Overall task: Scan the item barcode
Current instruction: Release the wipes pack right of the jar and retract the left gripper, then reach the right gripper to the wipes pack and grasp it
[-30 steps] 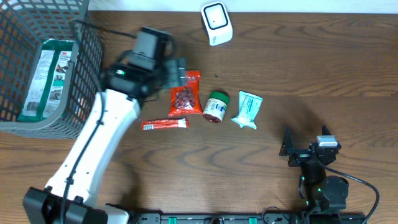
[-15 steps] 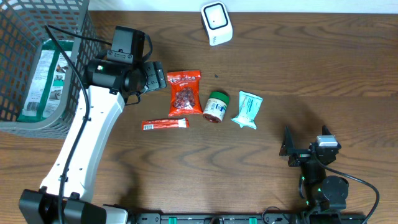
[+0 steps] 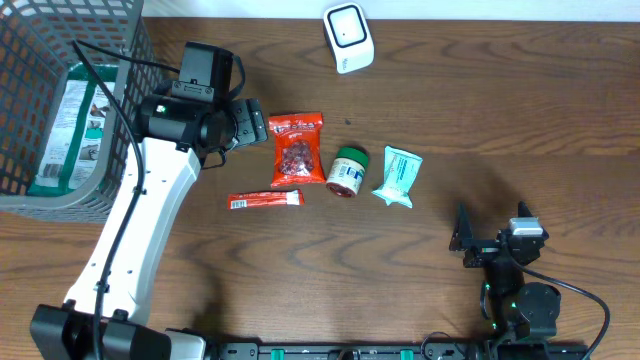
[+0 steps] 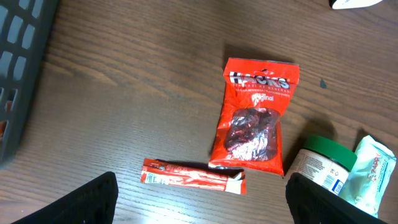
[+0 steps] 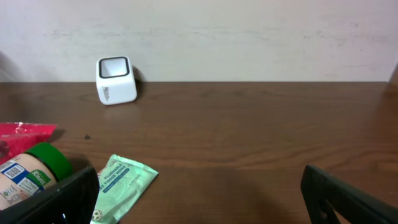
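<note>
Left wrist view: I see the left gripper (image 4: 202, 190) spread wide, empty; a finger hides the green-lidded jar (image 4: 323, 163) base at lower right. Right gripper (image 5: 199, 193) likewise gapes, empty.

Candy bag (image 3: 297, 150), jar (image 3: 348, 171) and pouch (image 3: 397, 176) lie in a row, stick packet (image 3: 265, 200) before the bag, scanner (image 3: 348, 37) behind.

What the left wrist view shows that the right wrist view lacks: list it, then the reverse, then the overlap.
Left wrist only: the red stick packet and the grey basket edge. Right wrist only: the pale wall behind the table, and the white scanner in full; the left wrist catches just its edge. Both: the red candy bag, the green-lidded jar, the pale green pouch, and the table.
</note>
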{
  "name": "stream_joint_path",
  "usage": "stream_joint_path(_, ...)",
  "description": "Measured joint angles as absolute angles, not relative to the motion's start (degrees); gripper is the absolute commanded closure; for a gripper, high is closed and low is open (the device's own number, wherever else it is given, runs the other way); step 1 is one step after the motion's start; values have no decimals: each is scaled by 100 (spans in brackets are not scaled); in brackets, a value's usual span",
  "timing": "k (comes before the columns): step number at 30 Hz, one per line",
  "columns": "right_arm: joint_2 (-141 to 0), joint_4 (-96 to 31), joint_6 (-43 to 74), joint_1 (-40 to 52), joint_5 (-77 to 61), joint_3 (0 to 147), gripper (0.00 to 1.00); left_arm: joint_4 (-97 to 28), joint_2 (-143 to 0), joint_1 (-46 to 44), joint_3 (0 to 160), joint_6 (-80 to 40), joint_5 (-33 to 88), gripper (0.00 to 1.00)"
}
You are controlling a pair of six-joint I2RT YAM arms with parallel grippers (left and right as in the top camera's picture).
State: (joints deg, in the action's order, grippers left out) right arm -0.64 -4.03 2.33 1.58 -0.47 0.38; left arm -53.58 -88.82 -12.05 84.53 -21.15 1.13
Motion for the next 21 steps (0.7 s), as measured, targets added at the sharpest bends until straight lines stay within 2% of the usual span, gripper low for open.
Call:
stream_joint_path(17, -64, -373, 237, 158, -73, 38, 1, -5358, -8882, -1205, 8453, -2115, 113, 14)
stream_joint_path(21, -62, 67, 351, 158, -305, 38, 1, -5360, -8882, -1205, 8453, -2117, 113, 14)
